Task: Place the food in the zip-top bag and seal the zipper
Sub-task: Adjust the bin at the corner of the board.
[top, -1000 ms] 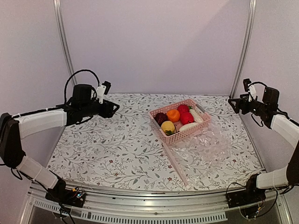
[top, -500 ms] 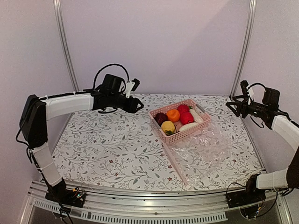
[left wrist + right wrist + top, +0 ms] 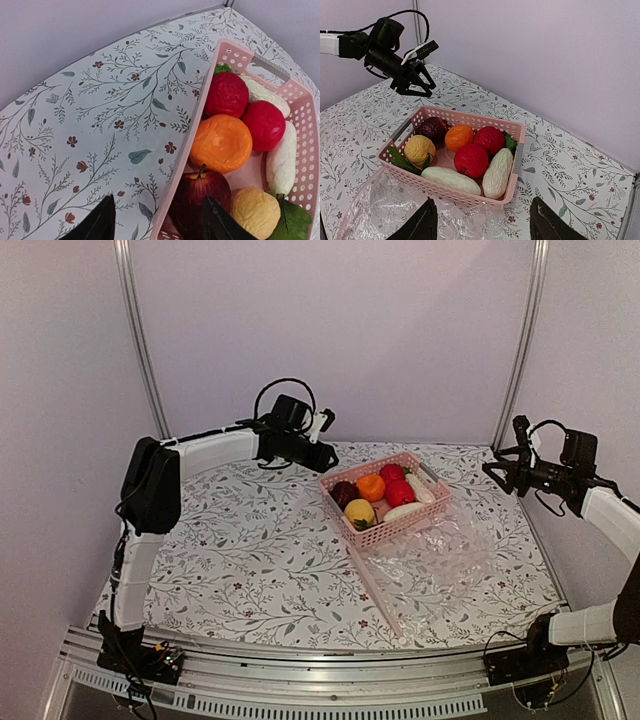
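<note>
Near basket (image 3: 405, 528), left hand (image 3: 330, 455) wide, empty; right hand (image 3: 495, 476) wide; zip-top bag (image 3: 440, 560) hidden from left wrist view.

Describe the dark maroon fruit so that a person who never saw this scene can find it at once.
On the floral table stands a pink basket of toy food. In its leftmost corner, seen from overhead, lies the fruit, beside the orange and the yellow lemon. It alone is dark maroon, with a thin stem.
</note>
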Robot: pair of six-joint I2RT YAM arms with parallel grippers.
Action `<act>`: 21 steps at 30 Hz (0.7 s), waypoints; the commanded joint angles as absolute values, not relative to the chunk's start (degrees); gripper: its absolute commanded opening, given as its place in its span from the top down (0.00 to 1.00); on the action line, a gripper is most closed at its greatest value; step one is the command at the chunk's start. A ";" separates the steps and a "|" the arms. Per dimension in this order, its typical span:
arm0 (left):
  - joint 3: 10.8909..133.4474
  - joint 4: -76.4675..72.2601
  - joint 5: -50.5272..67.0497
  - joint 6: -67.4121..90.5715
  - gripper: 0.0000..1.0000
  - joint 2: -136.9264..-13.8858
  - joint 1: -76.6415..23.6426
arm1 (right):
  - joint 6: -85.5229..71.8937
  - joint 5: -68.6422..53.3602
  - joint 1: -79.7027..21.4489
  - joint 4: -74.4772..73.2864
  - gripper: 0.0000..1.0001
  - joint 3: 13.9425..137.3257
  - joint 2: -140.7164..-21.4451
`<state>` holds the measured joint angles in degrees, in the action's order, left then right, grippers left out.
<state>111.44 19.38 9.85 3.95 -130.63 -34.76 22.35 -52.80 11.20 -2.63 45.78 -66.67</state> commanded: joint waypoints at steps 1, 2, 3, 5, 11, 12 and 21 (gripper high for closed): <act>119.51 25.18 11.20 2.89 0.43 -136.99 -35.02 | 23.41 -53.79 10.84 -4.44 0.39 46.57 -66.71; 120.65 25.44 11.80 2.72 0.44 -138.03 -35.03 | 23.43 -53.91 10.86 -4.47 0.39 46.53 -66.71; 121.48 25.48 12.26 2.72 0.45 -139.02 -35.02 | 23.46 -54.07 10.78 -4.48 0.39 46.55 -66.71; 122.71 25.51 12.48 2.79 0.48 -140.64 -35.01 | 23.60 -54.38 10.74 -4.92 0.39 46.77 -66.88; 124.93 25.49 13.59 2.93 0.56 -144.08 -35.01 | 24.04 -54.58 10.69 -5.73 0.39 47.23 -67.65; 125.14 25.49 13.81 2.86 0.58 -144.34 -35.05 | 24.11 -54.58 10.65 -5.93 0.39 47.32 -67.74; 125.10 28.27 12.89 0.81 0.86 -144.18 -34.98 | 24.52 -54.29 10.72 -6.23 0.40 47.46 -67.85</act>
<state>123.87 25.23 13.91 2.33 -143.92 -34.83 23.88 -53.76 10.90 -5.19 45.84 -67.35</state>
